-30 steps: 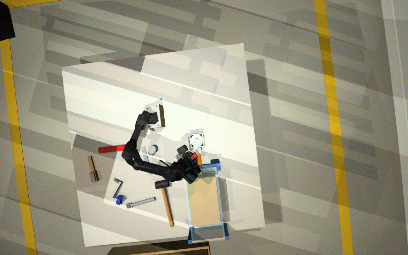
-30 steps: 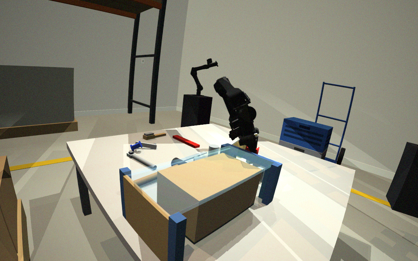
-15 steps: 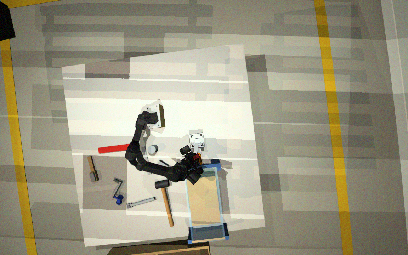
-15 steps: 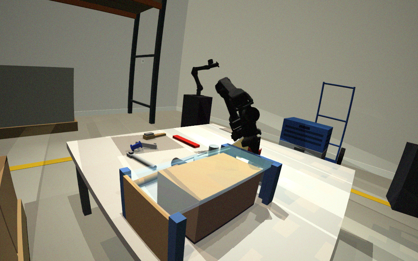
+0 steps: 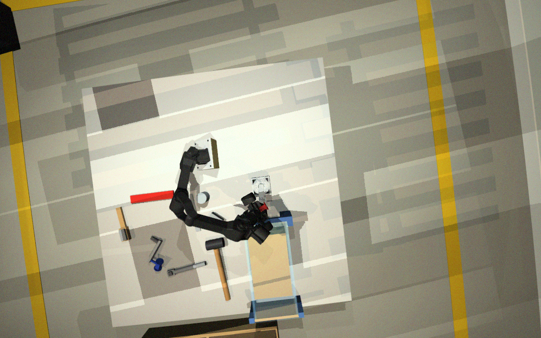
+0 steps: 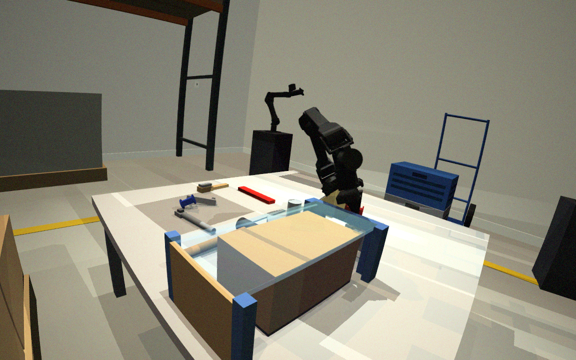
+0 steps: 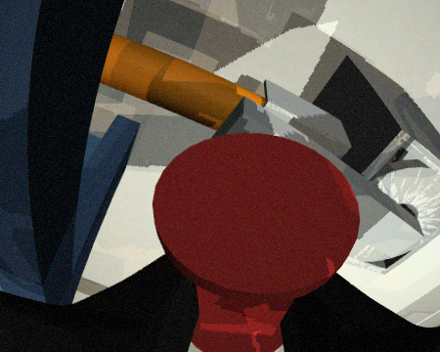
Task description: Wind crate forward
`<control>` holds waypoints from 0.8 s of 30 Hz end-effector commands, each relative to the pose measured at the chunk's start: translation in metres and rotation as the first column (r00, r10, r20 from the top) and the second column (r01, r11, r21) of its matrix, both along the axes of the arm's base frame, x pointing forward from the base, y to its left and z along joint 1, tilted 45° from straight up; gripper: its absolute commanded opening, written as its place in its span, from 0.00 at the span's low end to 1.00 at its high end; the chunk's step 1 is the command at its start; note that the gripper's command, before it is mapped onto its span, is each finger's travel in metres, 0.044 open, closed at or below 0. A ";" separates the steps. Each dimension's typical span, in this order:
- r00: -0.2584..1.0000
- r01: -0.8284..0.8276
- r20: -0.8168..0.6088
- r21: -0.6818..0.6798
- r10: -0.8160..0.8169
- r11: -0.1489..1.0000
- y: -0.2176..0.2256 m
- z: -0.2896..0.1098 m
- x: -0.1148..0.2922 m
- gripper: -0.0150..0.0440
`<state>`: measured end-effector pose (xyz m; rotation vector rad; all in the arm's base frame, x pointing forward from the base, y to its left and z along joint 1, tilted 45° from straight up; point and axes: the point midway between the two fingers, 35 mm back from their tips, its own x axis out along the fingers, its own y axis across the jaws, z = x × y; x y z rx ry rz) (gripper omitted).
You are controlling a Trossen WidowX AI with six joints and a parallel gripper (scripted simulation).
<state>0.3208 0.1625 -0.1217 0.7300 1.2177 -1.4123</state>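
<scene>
My gripper (image 5: 262, 209) (image 6: 353, 205) (image 7: 243, 246) is shut on the red knob (image 5: 263, 206) (image 7: 255, 215) of the winch handle. The handle's grey crank arm (image 7: 312, 120) runs from the knob to the winch (image 5: 260, 183) (image 7: 416, 192), which stands on the bench just beyond the cubby's mouth. An orange strap (image 7: 181, 86) leads from the winch toward the cubby. The tan crate (image 5: 270, 265) (image 6: 281, 241) sits flat inside the clear-panelled cubby with blue corner posts (image 5: 289, 218) (image 6: 373, 250). Its front end lies near the mouth. The arm hides the gap there.
On the bench lie a red bar (image 5: 151, 196) (image 6: 256, 194), a brush (image 5: 122, 222), a crank with a blue knob (image 5: 157, 254) (image 6: 189, 201), a grey wrench (image 5: 186, 268), a mallet (image 5: 220, 262) and a grey cylinder (image 5: 203, 197). A blue cabinet (image 6: 417, 185) stands behind the table.
</scene>
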 end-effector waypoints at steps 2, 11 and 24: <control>1.000 0.000 0.009 0.020 0.000 1.000 0.013 -0.015 0.002 0.25; 1.000 0.000 0.010 0.021 0.000 1.000 0.021 -0.022 0.002 0.25; 1.000 0.000 0.010 0.022 0.000 1.000 0.033 -0.032 0.000 0.25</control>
